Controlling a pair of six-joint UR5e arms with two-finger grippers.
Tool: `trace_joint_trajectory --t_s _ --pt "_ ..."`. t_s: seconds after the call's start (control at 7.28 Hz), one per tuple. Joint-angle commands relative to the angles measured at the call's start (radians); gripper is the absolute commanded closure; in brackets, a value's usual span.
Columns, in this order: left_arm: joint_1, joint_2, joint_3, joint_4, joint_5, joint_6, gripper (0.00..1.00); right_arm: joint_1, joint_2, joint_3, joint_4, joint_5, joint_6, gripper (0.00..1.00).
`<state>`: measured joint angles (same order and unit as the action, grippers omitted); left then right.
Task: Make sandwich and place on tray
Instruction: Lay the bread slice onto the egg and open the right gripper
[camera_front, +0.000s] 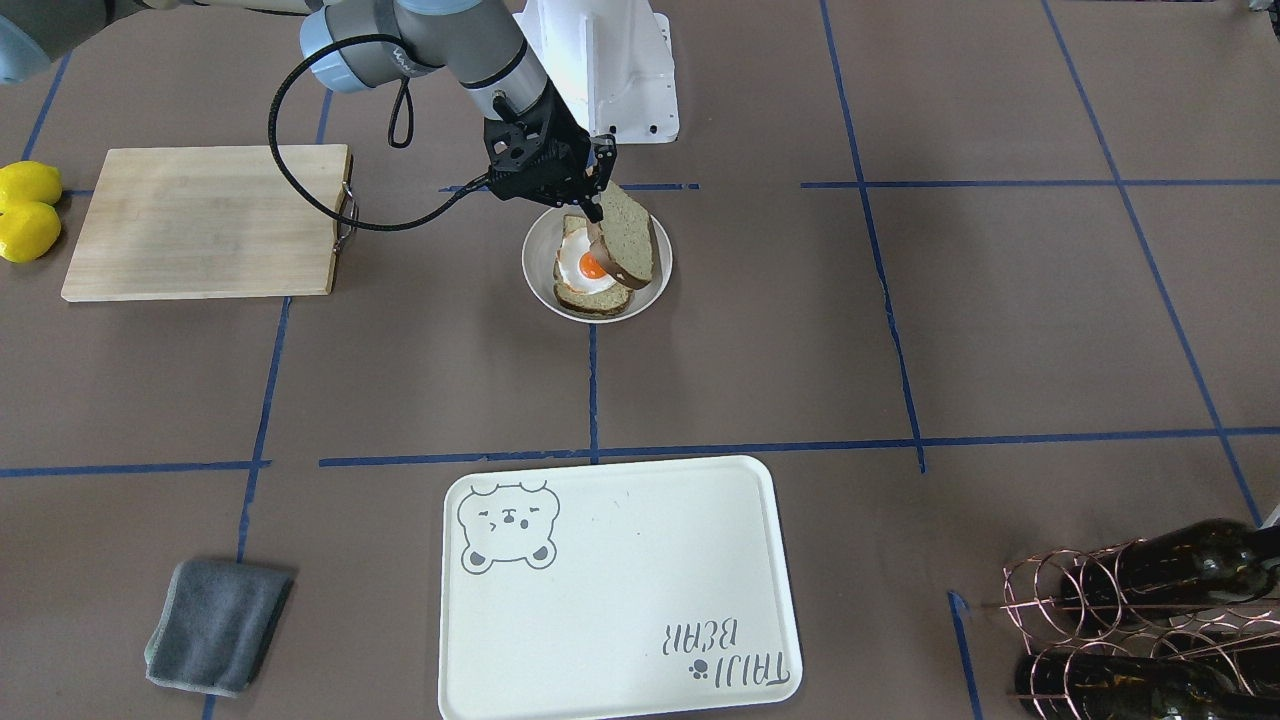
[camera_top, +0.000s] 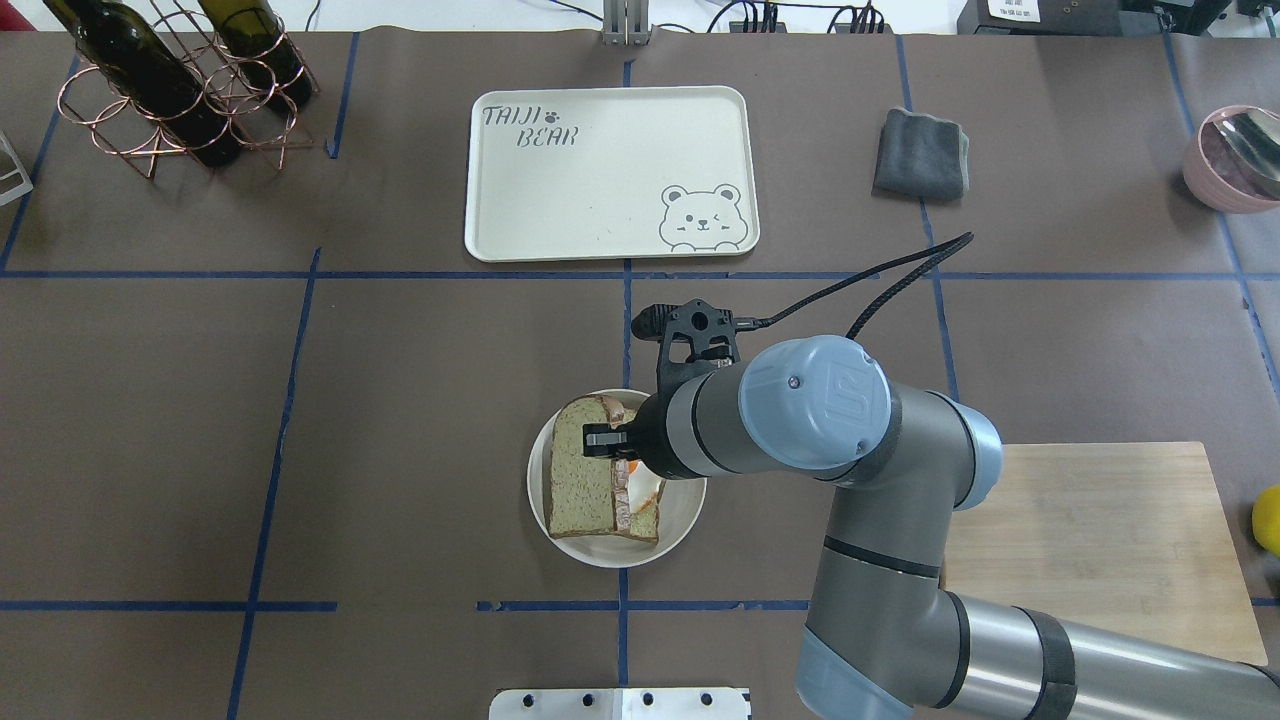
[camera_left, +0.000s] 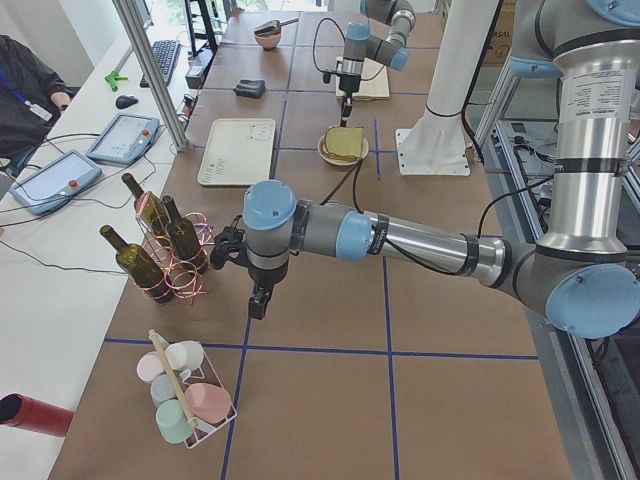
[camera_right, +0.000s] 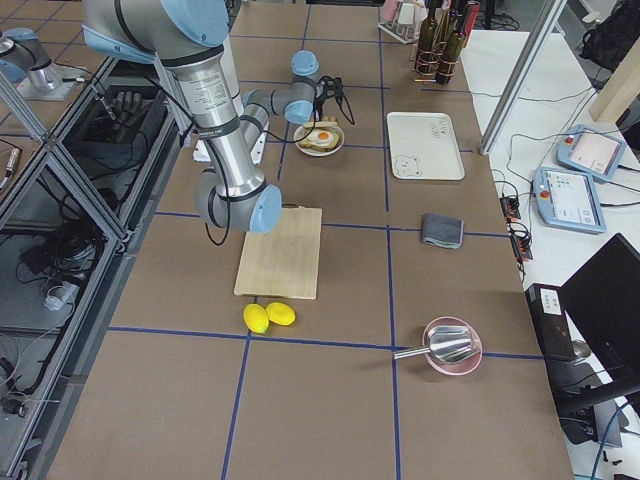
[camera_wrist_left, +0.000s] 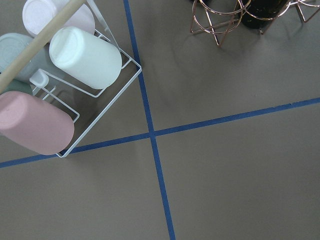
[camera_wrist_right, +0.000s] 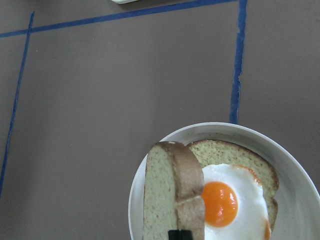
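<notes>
My right gripper (camera_front: 598, 213) is shut on a tan bread slice (camera_front: 630, 238) and holds it tilted on edge just above the small white plate (camera_front: 536, 272). On the plate lies the other bread slice (camera_front: 590, 301) with the white fried egg (camera_front: 583, 266) on top. The right wrist view shows the held slice (camera_wrist_right: 167, 195) beside the egg (camera_wrist_right: 235, 205). The cream bear tray (camera_front: 620, 590) lies bare on the far side from the robot. My left gripper (camera_left: 258, 303) hovers over bare table near the bottle rack; I cannot tell whether it is open or shut.
A wooden cutting board (camera_front: 205, 220) and two lemons (camera_front: 28, 210) lie beside the plate. A grey cloth (camera_front: 218, 625) and a copper rack with wine bottles (camera_front: 1140, 620) flank the tray. A wire rack of cups (camera_wrist_left: 50, 90) is under the left wrist. A pink bowl (camera_top: 1235, 155) sits far right.
</notes>
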<state>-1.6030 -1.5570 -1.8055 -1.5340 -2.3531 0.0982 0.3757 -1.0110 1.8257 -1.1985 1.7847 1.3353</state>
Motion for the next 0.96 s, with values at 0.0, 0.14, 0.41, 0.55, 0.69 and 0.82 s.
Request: trace_joint_trajectory --t_s 0.0,0.14,0.41,0.55,0.69,0.82 --pt "0.002 0.000 0.000 0.000 0.000 0.000 0.00 0.000 -0.004 -0.038 0.002 0.001 0.005 1.00" --pt "0.002 -0.001 0.000 0.000 0.000 0.000 0.00 0.002 -0.014 -0.029 0.002 -0.001 0.010 1.00" --pt "0.002 -0.003 -0.002 0.000 -0.002 0.000 0.00 -0.018 -0.052 -0.022 0.002 -0.052 0.010 1.00" --pt "0.002 -0.005 -0.002 0.000 0.000 0.000 0.00 -0.044 -0.058 -0.022 0.002 -0.088 0.011 1.00" --pt "0.002 -0.006 -0.002 0.000 -0.002 0.000 0.00 -0.063 -0.061 -0.022 0.002 -0.109 0.016 1.00" --pt "0.000 -0.006 -0.002 0.000 0.000 0.000 0.00 -0.072 -0.060 -0.023 0.002 -0.117 0.019 0.89"
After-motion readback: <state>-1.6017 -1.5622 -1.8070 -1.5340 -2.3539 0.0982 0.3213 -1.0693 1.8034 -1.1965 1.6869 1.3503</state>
